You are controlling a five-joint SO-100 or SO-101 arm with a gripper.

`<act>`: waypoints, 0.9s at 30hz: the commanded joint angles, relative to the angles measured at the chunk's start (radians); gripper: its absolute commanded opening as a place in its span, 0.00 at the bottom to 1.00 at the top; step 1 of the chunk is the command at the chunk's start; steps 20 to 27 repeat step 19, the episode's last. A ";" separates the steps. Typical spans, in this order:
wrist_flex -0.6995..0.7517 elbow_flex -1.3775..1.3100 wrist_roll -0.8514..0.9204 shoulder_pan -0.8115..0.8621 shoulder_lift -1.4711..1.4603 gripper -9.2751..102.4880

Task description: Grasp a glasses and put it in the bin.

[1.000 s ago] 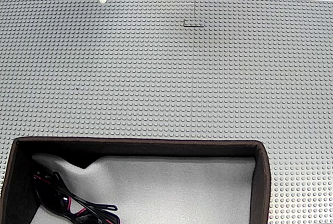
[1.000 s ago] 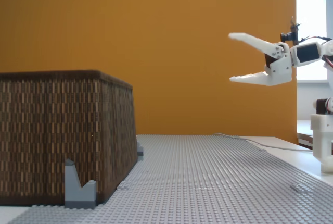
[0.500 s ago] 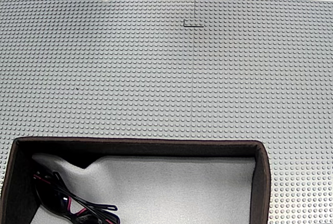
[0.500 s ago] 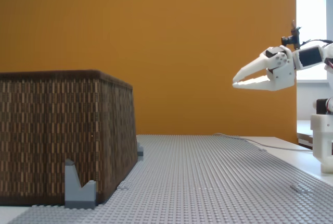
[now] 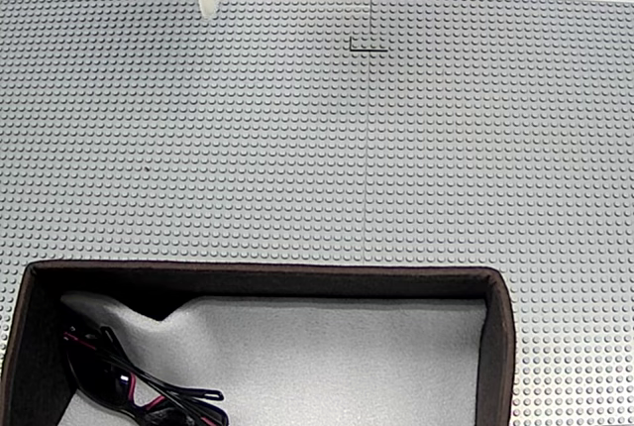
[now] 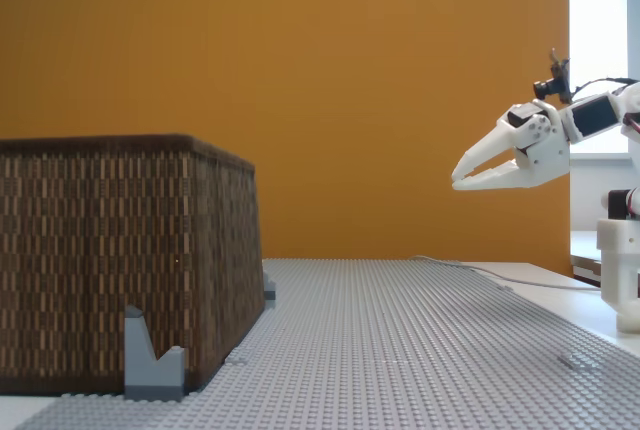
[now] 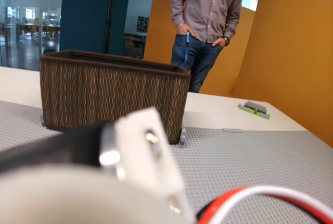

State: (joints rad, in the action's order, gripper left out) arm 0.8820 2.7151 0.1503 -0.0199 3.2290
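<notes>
In a fixed view from above, the glasses lie inside the bin at its lower left corner, on the white padded lining; the studded grey baseplate surrounds the bin; in a fixed view from the side, the bin stands at left; the gripper hangs at right, well apart, jaws nearly closed, holding nothing; in the wrist view, a person stands beyond the bin.
</notes>
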 commanded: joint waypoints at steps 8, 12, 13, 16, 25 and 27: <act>0.043 -0.002 0.018 0.021 0.023 0.08; 0.055 0.003 0.026 0.018 0.023 0.08; 0.055 0.008 0.035 0.021 0.023 0.08; 0.074 0.003 0.061 0.018 0.023 0.08; 0.067 0.005 0.067 0.018 0.028 0.08; 0.067 0.005 0.067 0.018 0.028 0.08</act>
